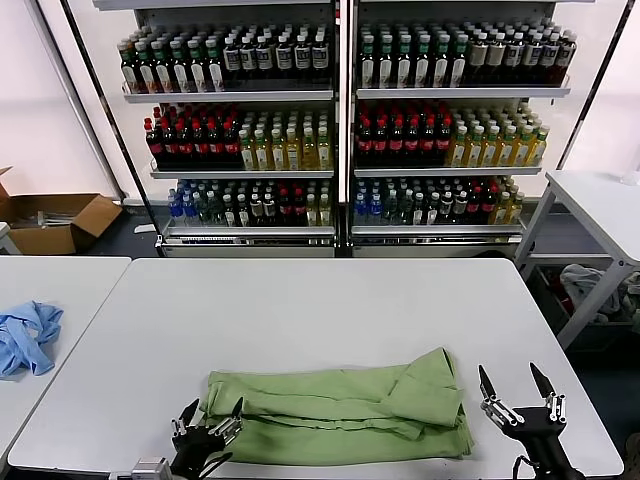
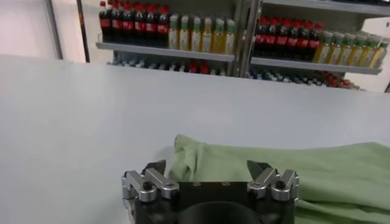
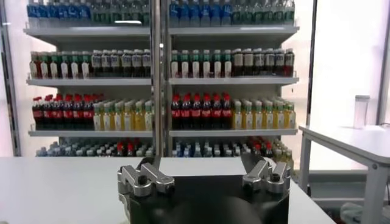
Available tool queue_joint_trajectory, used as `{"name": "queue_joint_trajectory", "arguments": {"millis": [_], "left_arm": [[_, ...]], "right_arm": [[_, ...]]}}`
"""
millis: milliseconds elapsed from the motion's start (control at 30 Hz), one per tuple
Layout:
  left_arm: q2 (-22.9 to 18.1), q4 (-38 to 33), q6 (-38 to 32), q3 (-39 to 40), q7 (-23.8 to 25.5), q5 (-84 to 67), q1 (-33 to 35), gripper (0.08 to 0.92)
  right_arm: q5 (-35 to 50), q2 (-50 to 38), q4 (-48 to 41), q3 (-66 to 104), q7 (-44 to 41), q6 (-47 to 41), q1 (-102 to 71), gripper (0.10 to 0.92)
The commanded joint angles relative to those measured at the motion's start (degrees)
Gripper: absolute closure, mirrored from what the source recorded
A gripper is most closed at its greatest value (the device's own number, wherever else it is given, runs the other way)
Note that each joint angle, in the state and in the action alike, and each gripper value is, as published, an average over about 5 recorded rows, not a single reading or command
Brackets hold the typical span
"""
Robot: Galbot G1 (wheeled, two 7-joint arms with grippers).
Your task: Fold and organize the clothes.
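Note:
The light green shirt (image 1: 345,410) lies folded into a long band across the near part of the white table (image 1: 330,300). Its collar, buttons and print are hidden. My left gripper (image 1: 210,420) is open and empty at the shirt's left end, just over the near edge. In the left wrist view the shirt (image 2: 292,170) lies just beyond the open gripper (image 2: 207,165). My right gripper (image 1: 515,385) is open and empty, right of the shirt's right end and apart from it. The right wrist view shows that gripper (image 3: 198,163) open, with bare table beyond and no cloth.
A pale blue garment (image 1: 25,335) lies on a second table at the left. Shelves of bottles (image 1: 340,120) stand behind the table. A cardboard box (image 1: 50,220) sits on the floor at the far left. Another white table (image 1: 600,205) stands at the right.

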Motion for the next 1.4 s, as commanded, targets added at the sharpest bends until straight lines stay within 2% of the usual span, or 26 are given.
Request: {"name": "queue_joint_trajectory", "arguments": {"millis": [33, 167, 267, 500, 767, 933, 1033, 1233, 1400], "left_arm": [[-1.28, 3.97, -1.35, 0.97, 0.22, -2.16, -1.89, 0.177], [-1.53, 4.54, -0.77, 1.2, 0.2, -3.89, -2.52, 0.188], [-1.75, 4.76, -0.62, 1.77, 0.44, -4.45, -2.74, 0.245], [-2.24, 4.54, -1.12, 3.1, 0.91, -4.1, -3.19, 0.444], [-1.1, 3.75, -2.5, 1.82, -1.12, -1.47, -4.22, 0.678], [2.01, 1.92, -2.57, -5.12, -2.24, -4.0, -4.55, 0.824], [4.08, 1.19, -1.91, -11.86, -2.65, -5.98, -3.9, 0.882], [6.92, 0.35, 1.78, -28.42, -4.07, -10.89, -1.63, 0.891], [6.91, -0.98, 4.85, -40.37, -6.18, -11.63, 0.92, 0.891]], "right_arm": [[1.67, 0.78, -3.43, 0.18, -0.09, 3.39, 0.67, 0.203], [1.84, 1.08, -3.48, 0.22, -0.21, 3.51, 0.93, 0.203], [1.68, 1.24, -3.3, 0.15, -0.28, 3.55, 0.92, 0.203], [1.53, 1.24, -3.12, 0.32, -0.15, 3.5, 1.2, 0.203], [1.04, 1.47, -3.27, -0.25, 0.32, 3.14, 2.35, 0.203], [0.92, 1.35, -3.02, -0.53, 0.37, 2.84, 3.0, 0.203], [0.92, 1.24, -2.97, -0.74, 0.44, 2.62, 3.49, 0.203], [0.95, 1.04, -2.66, -0.81, 0.51, 2.34, 4.0, 0.203], [0.97, 0.98, -2.74, -0.75, 0.56, 2.41, 4.07, 0.203]]}}
